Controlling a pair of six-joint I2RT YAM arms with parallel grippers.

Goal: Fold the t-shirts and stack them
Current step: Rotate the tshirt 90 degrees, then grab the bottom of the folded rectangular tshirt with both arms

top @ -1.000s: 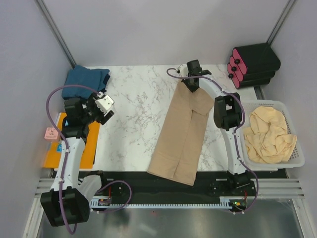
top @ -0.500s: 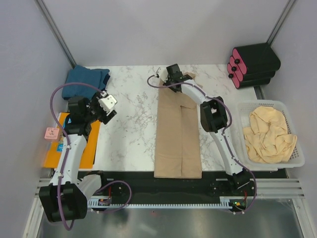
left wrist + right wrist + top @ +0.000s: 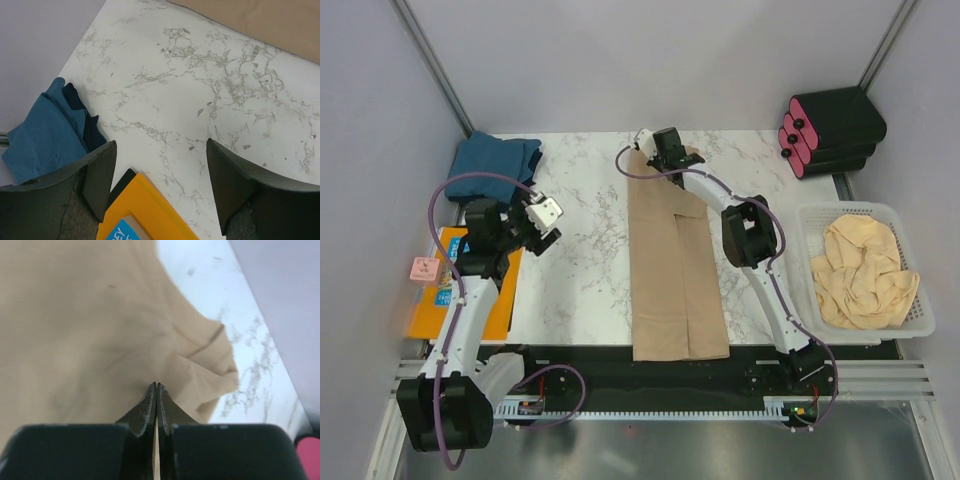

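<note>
A tan t-shirt (image 3: 675, 270), folded into a long strip, lies down the middle of the marble table (image 3: 585, 250). My right gripper (image 3: 661, 150) is at the strip's far end, shut on the cloth. In the right wrist view its jaws (image 3: 156, 386) are pressed together with tan cloth (image 3: 90, 330) pinched between them. My left gripper (image 3: 546, 214) is open and empty above the table's left side, and shows in its wrist view (image 3: 161, 150). A folded teal-blue t-shirt (image 3: 498, 160) lies at the far left corner, also in the left wrist view (image 3: 45, 132). Pale beige t-shirts (image 3: 865, 270) are heaped in a basket.
A white basket (image 3: 865, 209) stands at the right edge. An orange-and-blue book (image 3: 430, 300) lies at the left edge, its corner under my left gripper (image 3: 145, 210). A black and pink object (image 3: 830, 130) sits at the far right. A small pink thing (image 3: 422, 268) lies beside the book.
My right gripper has pulled the tan shirt's far end leftward, so the strip has swung from slanted to straight. My left gripper has shifted a little to the right.
</note>
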